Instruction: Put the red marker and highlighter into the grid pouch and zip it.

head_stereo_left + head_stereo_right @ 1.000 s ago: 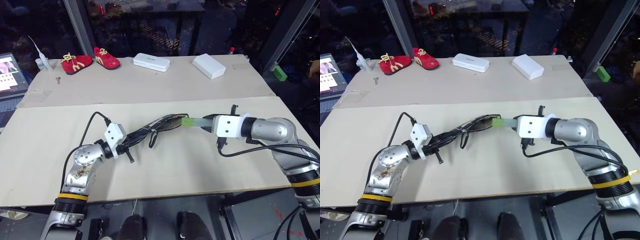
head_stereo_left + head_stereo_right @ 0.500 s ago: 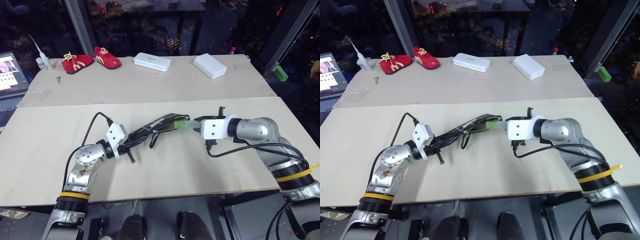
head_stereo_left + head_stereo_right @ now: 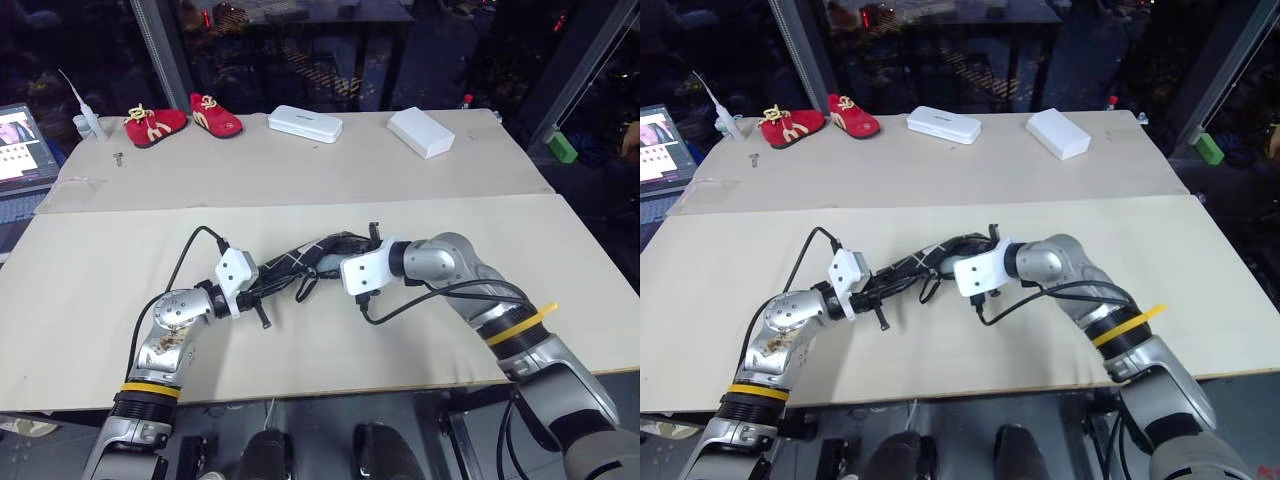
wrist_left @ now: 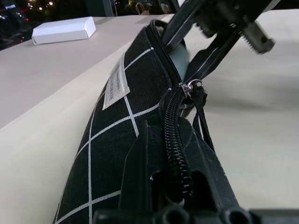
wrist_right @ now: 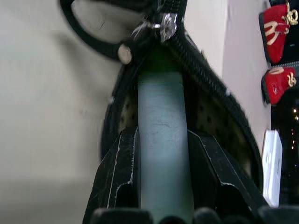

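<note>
The right gripper is closed partway on the highlighter, one black finger pressed to each side of the pale green barrel. The highlighter's long axis runs straight ahead of the gripper, in line with the fingers, and its leading end already sits inside the open mouth of the grid pouch. The pouch interior therefore lies directly ahead of this gripper, along the same axis — judged from this alignment, the coming move is a straight push along the barrel, then release. The zipper pull hangs just beyond the highlighter's leading end, at the far limit of the opening; it may obstruct deeper insertion. The left gripper is fully closed on the opposite end of the grid pouch, clamping the fabric beside the zipper coil and holding the pouch raised off the table. The pouch extends lengthwise away from the left gripper toward the right gripper. The red marker cannot be made out.
</note>
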Controlling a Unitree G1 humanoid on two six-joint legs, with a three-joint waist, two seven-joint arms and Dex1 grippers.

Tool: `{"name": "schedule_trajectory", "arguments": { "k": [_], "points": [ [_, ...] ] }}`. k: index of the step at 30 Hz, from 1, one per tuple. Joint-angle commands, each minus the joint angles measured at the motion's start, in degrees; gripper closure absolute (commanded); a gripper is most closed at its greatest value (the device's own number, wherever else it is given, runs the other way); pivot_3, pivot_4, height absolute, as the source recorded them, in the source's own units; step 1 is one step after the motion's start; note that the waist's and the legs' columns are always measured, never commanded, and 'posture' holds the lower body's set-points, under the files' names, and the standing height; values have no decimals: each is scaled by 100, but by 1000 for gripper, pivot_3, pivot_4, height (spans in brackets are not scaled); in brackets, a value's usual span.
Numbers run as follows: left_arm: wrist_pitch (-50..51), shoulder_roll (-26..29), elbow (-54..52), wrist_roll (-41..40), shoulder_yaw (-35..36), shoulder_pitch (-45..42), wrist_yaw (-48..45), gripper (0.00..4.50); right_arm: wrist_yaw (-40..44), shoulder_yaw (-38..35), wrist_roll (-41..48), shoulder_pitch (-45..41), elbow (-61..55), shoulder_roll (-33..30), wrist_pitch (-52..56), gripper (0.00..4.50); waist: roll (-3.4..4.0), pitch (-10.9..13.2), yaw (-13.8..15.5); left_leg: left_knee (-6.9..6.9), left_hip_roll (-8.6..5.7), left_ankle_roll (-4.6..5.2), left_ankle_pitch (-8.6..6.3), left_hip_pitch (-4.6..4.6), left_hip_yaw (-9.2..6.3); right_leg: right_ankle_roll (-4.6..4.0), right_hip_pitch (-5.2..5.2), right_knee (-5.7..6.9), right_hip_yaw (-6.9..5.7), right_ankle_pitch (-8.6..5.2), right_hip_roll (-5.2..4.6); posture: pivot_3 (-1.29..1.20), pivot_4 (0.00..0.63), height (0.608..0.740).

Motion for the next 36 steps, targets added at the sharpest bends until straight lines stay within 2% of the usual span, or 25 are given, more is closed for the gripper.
{"name": "schedule_trajectory", "arguments": {
  "k": [1,4,9,11,14,16,19,24,27,32,36],
  "points": [
    [-115,-39,-157,-18,0,-182,3,4500,-207,-146,73,-207,143,125,-76,2293,0,0,5,1,0,-1,0,0,-1,0,0,1,-1,0,0,0,150,740],
    [-124,-43,-160,-8,-7,-145,7,4500,-308,-431,166,-159,193,-143,-110,1254,0,0,6,0,0,-1,0,0,0,0,0,1,-1,0,-1,0,150,740],
    [-113,-69,-200,-2,-17,-117,43,4500,367,-1253,1464,220,-420,-533,582,1254,0,0,19,-2,-1,0,0,-2,-3,0,3,-4,-3,0,-7,0,150,740],
    [-124,-72,-198,1,-19,-101,47,4500,939,-1822,2526,487,-1055,-742,1681,1254,0,0,21,-2,1,1,0,-1,-5,0,3,-3,-3,0,-7,0,150,740],
    [-125,-86,-212,-4,-22,-68,65,4500,1794,-2941,5062,975,-2228,-1310,4610,1254,0,0,42,-3,8,1,-1,-1,-18,-1,3,-1,-4,1,-8,0,150,740],
    [-127,-95,-238,1,-33,-45,82,4500,1962,-3267,5888,1277,-2625,-1544,5532,1254,0,0,86,-3,11,3,-2,0,-38,-2,6,-2,-4,1,-11,0,150,740],
    [-114,-98,-272,-14,-25,-37,101,4500,1588,-2980,5840,1832,-2954,-1523,5916,1254,-2,-1,65,-4,17,6,-4,16,-40,-12,18,-7,-4,6,-10,0,150,740],
    [-102,-108,-302,-27,-25,-3,145,4500,639,-2033,5410,2149,-3137,-830,6377,1254,-2,-1,-4,-2,16,2,-1,22,-29,-25,5,9,6,-2,0,0,150,740],
    [-79,-130,-338,-29,-51,6,162,4500,177,-1708,5309,1919,-2914,-346,6683,1254,-2,-1,-7,-1,10,1,-1,17,-32,-23,4,11,8,-2,5,0,150,740],
    [-53,-137,-306,-42,-61,-56,128,4500,-461,-1467,4991,1147,-1988,678,6530,1254,-3,-1,3,0,6,1,0,9,-32,-20,2,8,4,-1,6,0,150,740],
    [-61,-147,-249,-33,-74,-106,108,4500,-502,-1389,4858,901,-1735,952,6407,1254,-2,-1,29,0,7,1,0,-1,-30,-20,0,6,-10,-1,8,0,150,740]
  ]
}}
